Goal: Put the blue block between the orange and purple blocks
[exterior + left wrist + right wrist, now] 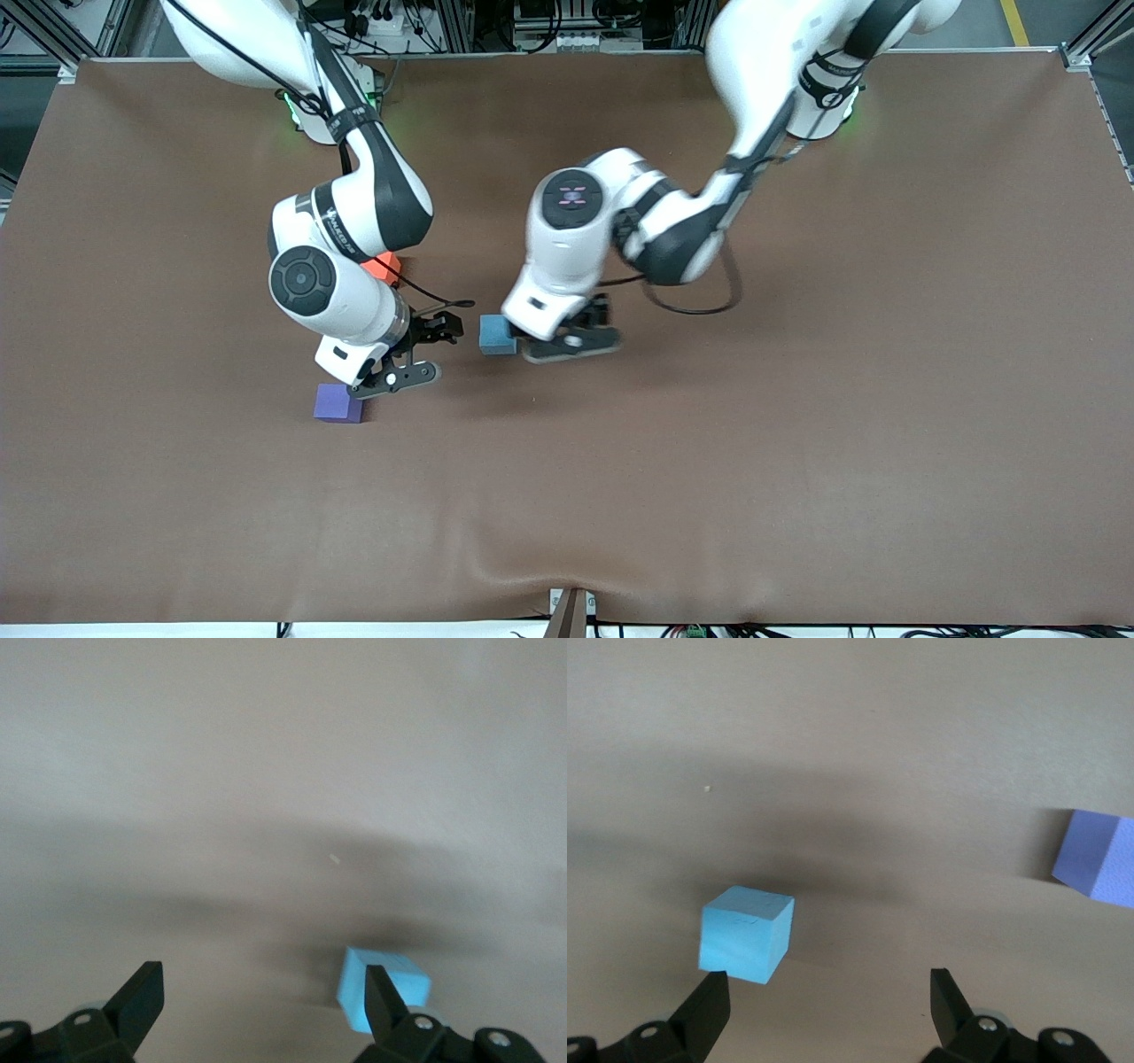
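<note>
The blue block (pixel 496 335) sits on the brown table between the two grippers. My left gripper (pixel 556 342) is open and raised, just to one side of it; in the left wrist view (pixel 257 997) the blue block (pixel 386 985) lies outside the jaws, partly hidden by one fingertip (pixel 379 992). My right gripper (pixel 400 361) is open and empty, raised between the orange block (pixel 383 267) and the purple block (pixel 338 403). The right wrist view (pixel 824 1005) shows the blue block (pixel 745 933) just past one fingertip and the purple block (pixel 1099 856) off to the side.
The brown cloth-covered table (pixel 797 399) is bare toward the left arm's end and toward the front camera. The right arm's elbow hangs over the orange block and hides part of it.
</note>
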`<action>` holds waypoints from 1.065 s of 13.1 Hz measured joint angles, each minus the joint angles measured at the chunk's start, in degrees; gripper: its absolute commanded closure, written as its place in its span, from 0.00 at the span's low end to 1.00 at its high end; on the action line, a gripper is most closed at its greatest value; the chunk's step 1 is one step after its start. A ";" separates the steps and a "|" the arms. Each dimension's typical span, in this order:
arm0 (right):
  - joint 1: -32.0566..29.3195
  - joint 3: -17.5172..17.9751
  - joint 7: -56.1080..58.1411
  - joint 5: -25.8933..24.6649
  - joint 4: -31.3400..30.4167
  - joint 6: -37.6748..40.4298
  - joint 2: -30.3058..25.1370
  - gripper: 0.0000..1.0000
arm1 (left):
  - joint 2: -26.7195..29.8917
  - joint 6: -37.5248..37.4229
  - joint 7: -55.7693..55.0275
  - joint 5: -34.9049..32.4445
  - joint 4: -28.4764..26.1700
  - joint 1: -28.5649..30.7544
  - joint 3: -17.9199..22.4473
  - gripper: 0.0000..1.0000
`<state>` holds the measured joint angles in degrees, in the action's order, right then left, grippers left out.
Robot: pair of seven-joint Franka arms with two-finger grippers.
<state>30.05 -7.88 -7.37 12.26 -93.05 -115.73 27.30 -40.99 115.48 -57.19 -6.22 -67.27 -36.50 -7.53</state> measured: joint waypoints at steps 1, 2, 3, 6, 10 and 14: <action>-0.15 -0.20 -2.39 0.08 -0.27 0.17 0.20 0.00 | 3.39 -0.52 0.27 -0.12 -3.07 2.39 0.01 0.00; -0.04 -0.19 -5.47 0.10 -0.72 0.22 0.36 0.00 | 6.66 -0.77 1.14 -0.17 -6.32 4.62 0.03 0.00; 0.44 -0.03 -7.93 0.12 -1.09 0.24 0.55 0.00 | 9.82 -0.90 2.23 -0.18 -9.61 6.71 0.02 0.00; 3.55 0.26 -11.17 0.13 -1.61 0.12 1.87 0.00 | 18.61 -1.12 7.88 -0.23 -17.77 12.92 0.00 0.00; 6.45 0.29 -11.52 0.13 -1.98 -4.36 5.54 0.00 | 27.73 -7.04 19.33 -0.23 -21.29 21.90 -0.07 0.00; 8.03 0.31 -11.68 0.13 -2.03 -9.41 9.11 0.00 | 34.07 -13.32 30.89 -0.10 -21.71 29.30 -0.18 0.00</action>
<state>38.08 -7.58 -19.05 12.39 -95.07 -125.14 36.40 -6.92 102.17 -26.30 -6.32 -88.98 -7.20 -7.70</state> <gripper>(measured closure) 0.000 0.000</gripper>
